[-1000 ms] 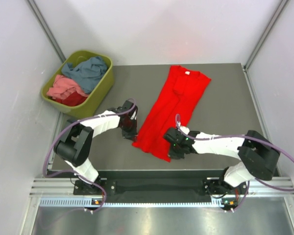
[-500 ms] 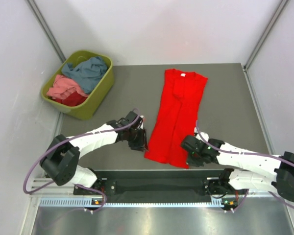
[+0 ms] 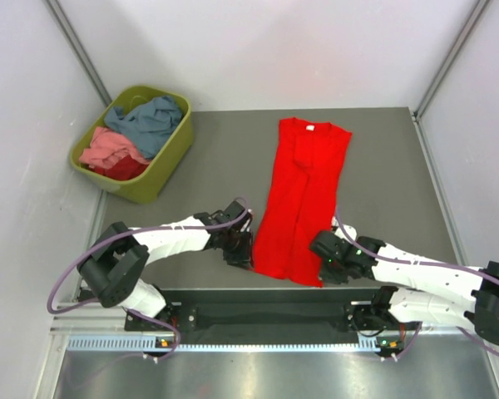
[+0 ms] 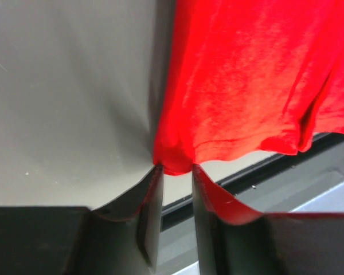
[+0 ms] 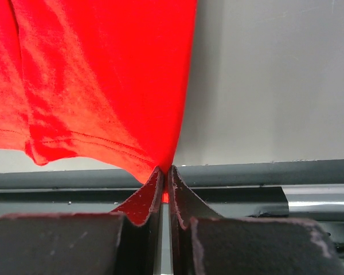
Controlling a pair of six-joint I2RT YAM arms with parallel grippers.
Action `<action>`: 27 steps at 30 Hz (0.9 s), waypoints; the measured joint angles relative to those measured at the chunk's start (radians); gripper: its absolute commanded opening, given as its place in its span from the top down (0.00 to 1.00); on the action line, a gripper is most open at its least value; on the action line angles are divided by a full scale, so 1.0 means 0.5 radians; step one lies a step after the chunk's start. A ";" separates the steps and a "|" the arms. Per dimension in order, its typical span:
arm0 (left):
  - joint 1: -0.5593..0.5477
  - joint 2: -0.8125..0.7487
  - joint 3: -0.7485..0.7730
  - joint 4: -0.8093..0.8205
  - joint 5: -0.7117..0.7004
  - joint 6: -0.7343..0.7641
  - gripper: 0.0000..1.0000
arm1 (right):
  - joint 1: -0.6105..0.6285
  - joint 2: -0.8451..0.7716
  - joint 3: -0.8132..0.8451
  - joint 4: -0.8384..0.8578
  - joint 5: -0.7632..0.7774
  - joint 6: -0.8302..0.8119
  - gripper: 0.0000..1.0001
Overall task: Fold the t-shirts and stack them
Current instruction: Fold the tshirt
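— Red t-shirt (image 3: 303,199): where is it laid, and along which line?
— It is laid flat on the desk (image 3: 382,191) as a narrow strip. Its long axis runs away from the arms, with the collar at the far end and the hem at the near edge. It leans slightly rightward toward the collar.
— How are the pincers placed against it?
— One hem corner is met by each. The right pincer (image 3: 326,268) is pressed together on the near-right corner, and red cloth is seen between its tips. The left pincer (image 3: 243,253) is spread partway, with the near-left corner lying between its tips; a firm hold cannot be confirmed there.
— On what is the coming move judged to depend?
— The cloth lies wholly beyond both pincers, so the hem would probably be carried forward toward the collar once the left corner is secured.
— Is anything in the way?
— Nothing is seen along that line. The green tub (image 3: 162,170), in which the other shirts (image 3: 145,125) are held, stands well apart at the far left.
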 measured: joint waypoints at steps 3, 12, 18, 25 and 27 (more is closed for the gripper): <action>-0.014 0.008 -0.007 -0.001 -0.034 -0.010 0.79 | 0.000 0.000 0.000 0.001 -0.005 -0.008 0.99; -0.043 0.014 -0.008 -0.007 -0.121 -0.022 0.61 | 0.000 -0.052 -0.066 0.005 -0.013 -0.014 1.00; -0.044 0.017 -0.008 0.000 -0.116 -0.010 0.66 | 0.000 -0.086 -0.071 0.014 -0.016 -0.029 1.00; -0.061 0.045 -0.014 0.034 -0.079 -0.039 1.00 | 0.000 -0.105 -0.089 0.025 -0.021 -0.029 1.00; -0.098 0.022 -0.014 0.031 -0.081 -0.063 1.00 | 0.000 -0.124 -0.089 0.018 -0.021 -0.034 1.00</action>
